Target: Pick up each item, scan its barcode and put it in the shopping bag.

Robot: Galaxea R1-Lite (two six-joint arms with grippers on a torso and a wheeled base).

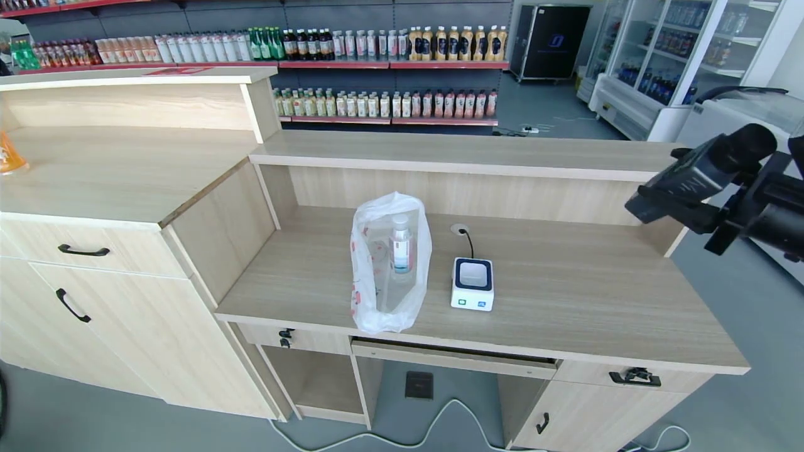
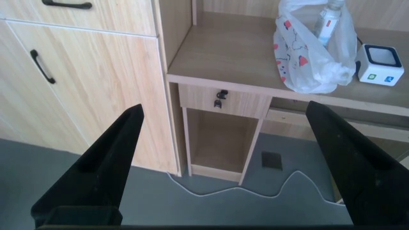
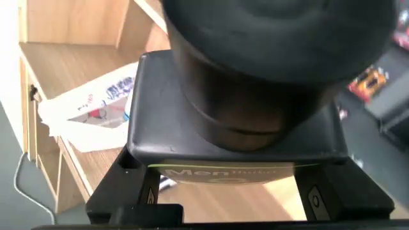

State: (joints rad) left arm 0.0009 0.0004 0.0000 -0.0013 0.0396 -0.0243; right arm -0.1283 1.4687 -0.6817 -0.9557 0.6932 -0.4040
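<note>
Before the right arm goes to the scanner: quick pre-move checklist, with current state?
1. Grip: right gripper shut on the dark bottle, held up off the desk's right end: ok.
2. Barcode turned toward the scanner: cannot tell.
3. Scanner window bare, facing up, beside the shopping bag: ok.
4. Shopping bag upright, mouth open, one clear bottle inside: ok.
5. Left gripper open, empty, raised in front of the desk, off the likely path: ok.
</note>
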